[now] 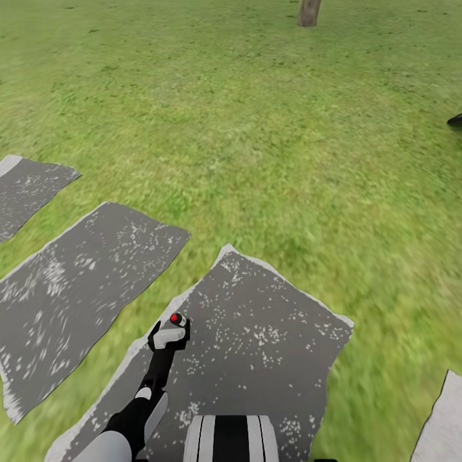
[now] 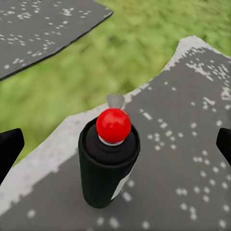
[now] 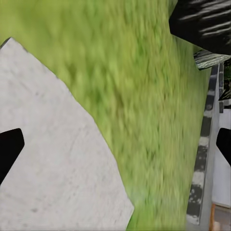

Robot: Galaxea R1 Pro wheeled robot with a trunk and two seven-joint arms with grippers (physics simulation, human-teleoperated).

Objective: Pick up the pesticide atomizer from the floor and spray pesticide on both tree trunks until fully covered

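No step done yet: pesticide atomizer (image 2: pixel 109 161) between open left gripper's fingers, standing on paving slab (image 1: pixel 269 346). Tree trunk (image 1: pixel 308 11) seen far ahead; both trunks unsprayed.

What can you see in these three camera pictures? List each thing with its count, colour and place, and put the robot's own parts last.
pesticide atomizer: one, black with a red top, between the left tool's fingers, on a paving slab.
paving slabs: at least four, dark grey with pale speckles and edges, set in the grass near the robot.
grass: green lawn, all around the slabs and out to the far edge.
tree trunk: one, grey-brown, far ahead at the top of the head view.
dark object: one, black, at the right edge; cannot tell what it is.
left tool: one, black and grey-white, open around the atomizer.
right tool: black fingertips at the picture's sides, apart, above grass and a pale slab.
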